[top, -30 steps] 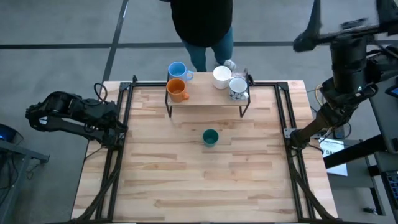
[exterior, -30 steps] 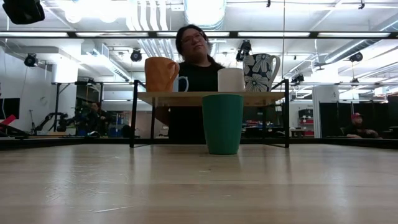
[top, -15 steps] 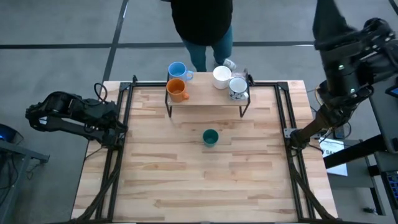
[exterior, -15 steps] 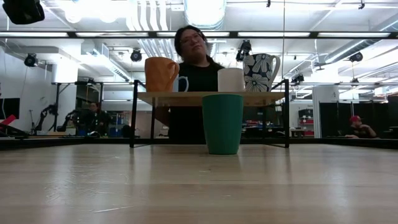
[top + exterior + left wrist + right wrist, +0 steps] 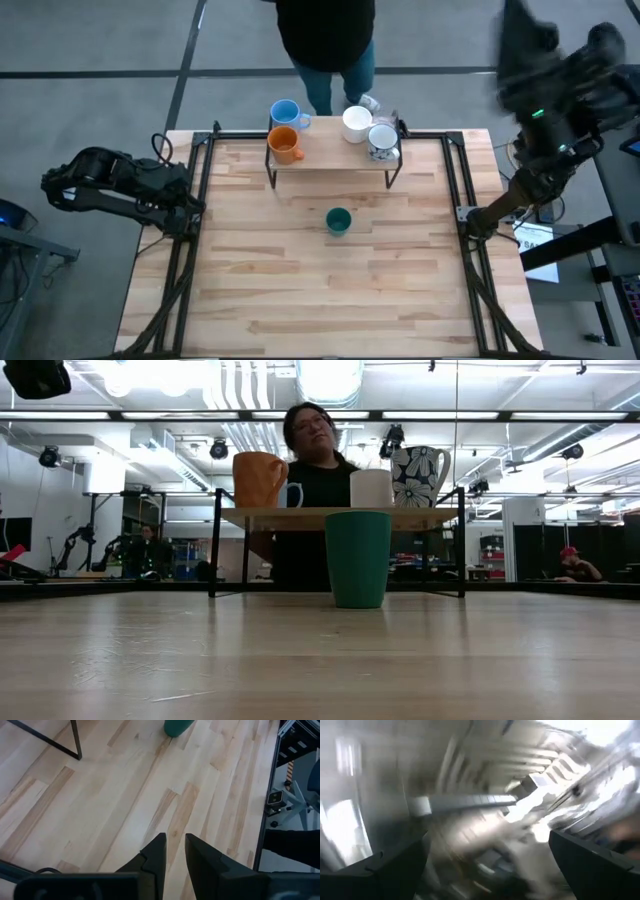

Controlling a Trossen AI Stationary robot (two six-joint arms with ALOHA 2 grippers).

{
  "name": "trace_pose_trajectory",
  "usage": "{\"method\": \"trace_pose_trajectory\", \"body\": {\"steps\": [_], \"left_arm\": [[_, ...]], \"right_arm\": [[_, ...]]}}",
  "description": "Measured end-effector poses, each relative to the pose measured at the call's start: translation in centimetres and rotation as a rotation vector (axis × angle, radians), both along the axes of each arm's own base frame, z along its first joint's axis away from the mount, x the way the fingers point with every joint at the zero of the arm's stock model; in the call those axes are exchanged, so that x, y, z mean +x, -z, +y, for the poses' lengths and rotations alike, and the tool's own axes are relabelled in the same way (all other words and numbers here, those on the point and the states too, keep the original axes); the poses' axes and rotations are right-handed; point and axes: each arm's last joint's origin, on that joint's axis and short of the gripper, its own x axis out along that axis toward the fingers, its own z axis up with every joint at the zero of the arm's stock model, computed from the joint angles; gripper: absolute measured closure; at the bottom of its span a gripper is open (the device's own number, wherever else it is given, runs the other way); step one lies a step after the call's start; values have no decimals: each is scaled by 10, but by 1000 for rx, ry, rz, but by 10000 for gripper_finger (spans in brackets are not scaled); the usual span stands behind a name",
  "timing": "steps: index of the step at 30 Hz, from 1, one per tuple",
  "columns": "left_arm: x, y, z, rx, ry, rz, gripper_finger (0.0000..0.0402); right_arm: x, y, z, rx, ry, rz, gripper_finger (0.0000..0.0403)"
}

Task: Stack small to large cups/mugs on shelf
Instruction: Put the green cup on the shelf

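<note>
The cups/mugs are sitting, from above, mostly on the shelf [image 5: 330, 160] at the worktop's [image 5: 300, 290] far edge: light blue mug [image 5: 285, 113], orange mug [image 5: 285, 145], white mug [image 5: 356, 122] and flowered grey-white mug [image 5: 382, 141], while the dark green cup [image 5: 338, 221] is standing alone before it. The left wrist view is showing the left claw [image 5: 173, 851] hanging empty over bare wood, fingers slightly parted. The right wrist view is showing the right claw's fingers [image 5: 380, 870] spread wide, gripping nothing.

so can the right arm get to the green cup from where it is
Probably yes. The green cup stands alone on open table in front of the shelf, nothing beside it. The right gripper is open but raised off the table.
</note>
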Motion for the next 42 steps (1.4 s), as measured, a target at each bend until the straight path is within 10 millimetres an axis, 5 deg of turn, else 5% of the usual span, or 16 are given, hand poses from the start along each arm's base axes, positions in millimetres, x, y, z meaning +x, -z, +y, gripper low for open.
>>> {"method": "trace_pose_trajectory", "body": {"steps": [5,10,16,20,24,29,42], "left_arm": [[0,0,0,-13,-18,0,345],[-1,0,0,-12,-18,-1,345],[0,0,0,-12,-18,-1,345],[0,0,0,-12,-18,-1,345],[1,0,0,-11,-19,1,345],[1,0,0,-11,-19,-1,345],[3,-2,0,-13,-18,-21,345]], "right_arm": [[38,34,5,-82,338,702,3],[65,91,3,75,407,1060,3],[33,147,-8,500,323,1094,3],[30,144,20,344,304,1041,3],[-12,142,14,347,433,880,3],[-55,164,6,400,318,768,3],[-88,299,-12,552,197,587,3]]}}
